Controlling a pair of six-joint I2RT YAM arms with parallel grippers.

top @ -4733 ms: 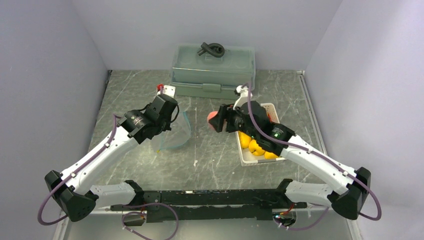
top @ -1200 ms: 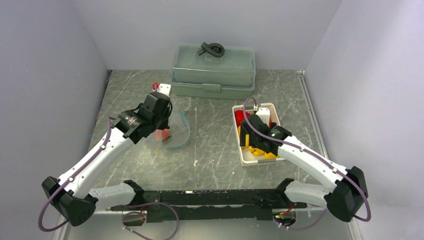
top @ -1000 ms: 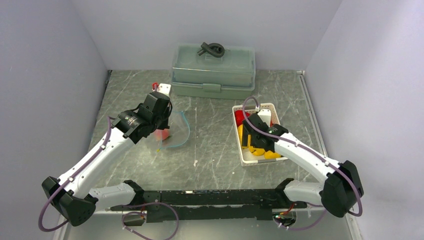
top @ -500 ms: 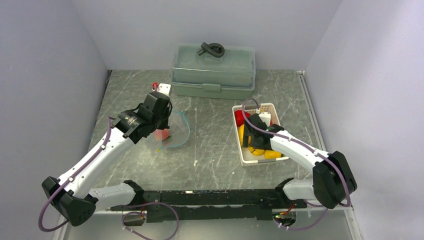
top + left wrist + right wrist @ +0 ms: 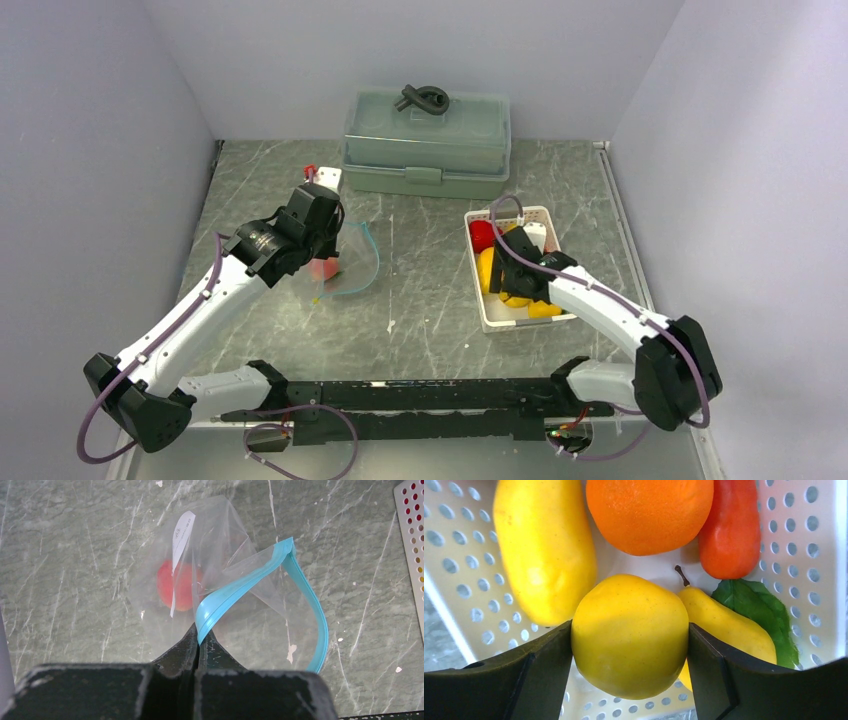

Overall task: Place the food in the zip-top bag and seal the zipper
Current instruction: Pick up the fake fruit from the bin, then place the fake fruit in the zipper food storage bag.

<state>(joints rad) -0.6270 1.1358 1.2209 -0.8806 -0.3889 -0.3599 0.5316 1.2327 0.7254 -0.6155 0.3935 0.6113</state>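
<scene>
My left gripper (image 5: 199, 635) is shut on the teal-blue zipper (image 5: 240, 582) and holds the mouth of the clear zip-top bag (image 5: 220, 535) open above the table. A pinkish-red fruit (image 5: 182, 587) lies inside the bag (image 5: 350, 265). My right gripper (image 5: 630, 640) is down in the white basket (image 5: 454, 580), with both fingers pressed against the sides of a round yellow fruit (image 5: 630, 625). Around it lie a long yellow piece (image 5: 541, 550), an orange (image 5: 649, 510), a red piece (image 5: 729, 535) and a yellow pear (image 5: 724, 625) with a green leaf (image 5: 759, 610).
The white perforated basket (image 5: 490, 320) sits right of centre. A grey-green lidded box (image 5: 425, 140) with a dark handle stands at the back. Walls close in the table on the left, right and back.
The right gripper has sunk into the basket and its jaws are now pressed against the round yellow fruit. The left gripper and the bag have stayed put.
</scene>
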